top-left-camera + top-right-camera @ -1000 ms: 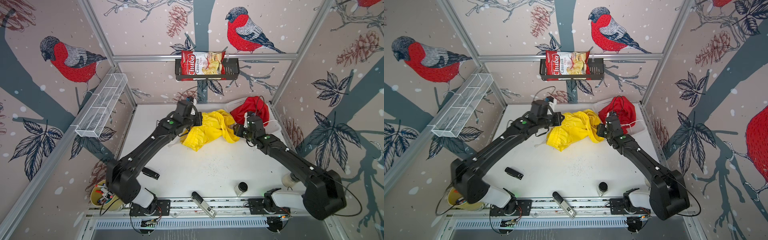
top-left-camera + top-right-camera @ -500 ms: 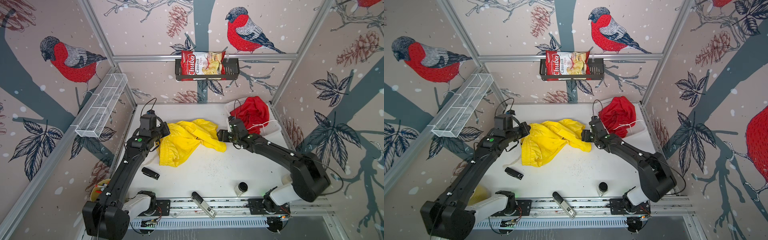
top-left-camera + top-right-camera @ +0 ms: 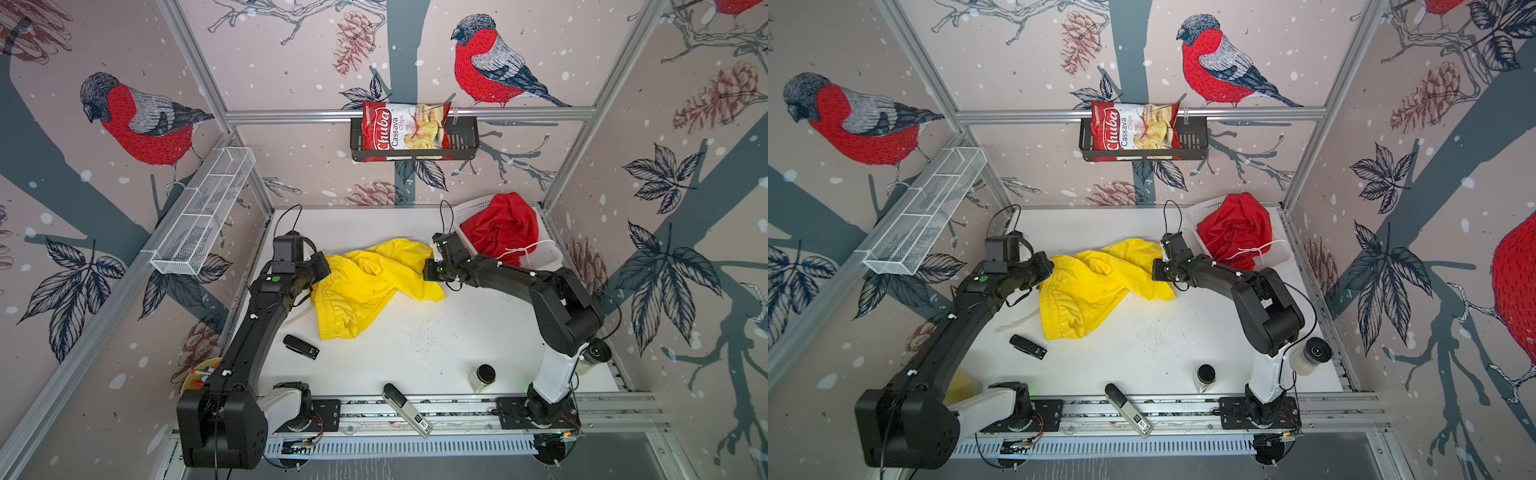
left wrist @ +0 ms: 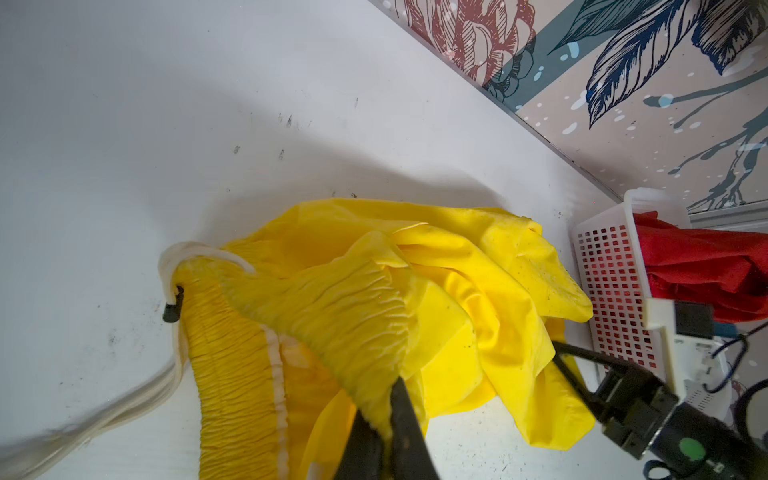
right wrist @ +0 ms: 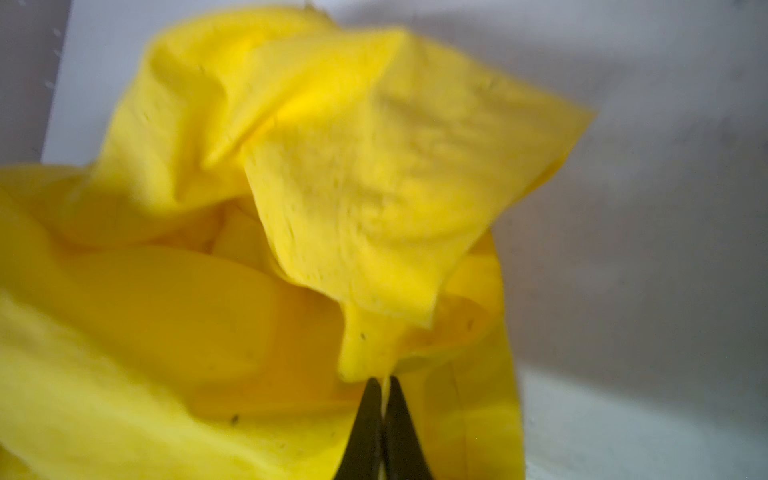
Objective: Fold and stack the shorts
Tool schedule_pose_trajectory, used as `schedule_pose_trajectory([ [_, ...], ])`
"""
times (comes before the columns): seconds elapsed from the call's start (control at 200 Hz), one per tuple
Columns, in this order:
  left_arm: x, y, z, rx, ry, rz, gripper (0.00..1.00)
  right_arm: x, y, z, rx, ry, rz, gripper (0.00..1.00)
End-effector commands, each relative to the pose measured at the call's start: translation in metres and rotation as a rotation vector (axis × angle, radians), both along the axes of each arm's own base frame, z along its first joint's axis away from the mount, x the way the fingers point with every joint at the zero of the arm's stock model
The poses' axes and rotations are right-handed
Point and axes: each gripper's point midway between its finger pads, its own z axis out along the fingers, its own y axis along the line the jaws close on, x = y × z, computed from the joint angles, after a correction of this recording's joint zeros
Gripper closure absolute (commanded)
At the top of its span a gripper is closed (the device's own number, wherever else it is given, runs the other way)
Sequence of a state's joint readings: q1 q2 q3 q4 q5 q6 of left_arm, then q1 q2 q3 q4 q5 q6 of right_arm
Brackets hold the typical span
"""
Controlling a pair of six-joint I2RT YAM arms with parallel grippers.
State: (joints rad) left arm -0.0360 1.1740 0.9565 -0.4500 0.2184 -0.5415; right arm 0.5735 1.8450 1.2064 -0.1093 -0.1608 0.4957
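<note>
— Fabric fills the right wrist view: yellow shorts (image 5: pixel 291 208), thin and smooth, blurred, with the right gripper (image 5: pixel 384 384) pinched shut on a hem corner.
— Both top views place them mid-table, slung between both grippers. What does the left wrist view add?
— Gathered, ribbed waistband (image 4: pixel 332 307), clamped in the left gripper (image 4: pixel 388 409), fingers narrow on it; a white drawstring (image 4: pixel 195 249) with a black tip trails over the table (image 4: pixel 249 104).
— And the red shorts (image 3: pixel 498 228)?
— Crumpled in a white perforated basket (image 3: pixel 549 254) at the far right corner.
— Clutter?
— Small black gadget (image 3: pixel 301 347) just beside the yellow shorts' near edge; jar (image 3: pixel 482 377) by the table's front edge, well apart from the cloth.
</note>
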Motion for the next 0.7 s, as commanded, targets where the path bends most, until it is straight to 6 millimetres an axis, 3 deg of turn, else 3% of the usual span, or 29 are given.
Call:
schedule_pose_trajectory([
  [0.0, 0.005, -0.003, 0.012, 0.0, -0.032, -0.031, 1.0, 0.033, -0.007, 0.046, 0.07, -0.098, -0.037, 1.0],
  [0.115, 0.002, 0.002, 0.013, 0.02, -0.039, -0.013, 1.0, 0.074, -0.031, 0.095, 0.108, -0.19, -0.116, 1.0],
  [0.195, 0.0, 0.006, 0.012, 0.031, -0.039, 0.006, 1.0, 0.104, -0.049, 0.117, 0.078, -0.257, -0.191, 1.0],
  [0.32, 0.0, 0.013, 0.008, 0.043, -0.01, 0.027, 1.0, 0.149, -0.069, 0.124, 0.009, -0.325, -0.309, 1.0],
  [0.41, 0.0, 0.015, 0.005, 0.047, 0.01, 0.031, 1.0, 0.177, -0.062, 0.115, -0.008, -0.321, -0.323, 1.0],
  [0.56, -0.003, 0.024, 0.002, 0.067, 0.013, 0.065, 1.0, 0.206, -0.037, 0.094, -0.072, -0.323, -0.291, 0.77],
  [0.695, -0.003, 0.034, -0.003, 0.073, 0.046, 0.093, 1.0, 0.208, -0.037, 0.094, -0.121, -0.332, -0.285, 0.49],
])
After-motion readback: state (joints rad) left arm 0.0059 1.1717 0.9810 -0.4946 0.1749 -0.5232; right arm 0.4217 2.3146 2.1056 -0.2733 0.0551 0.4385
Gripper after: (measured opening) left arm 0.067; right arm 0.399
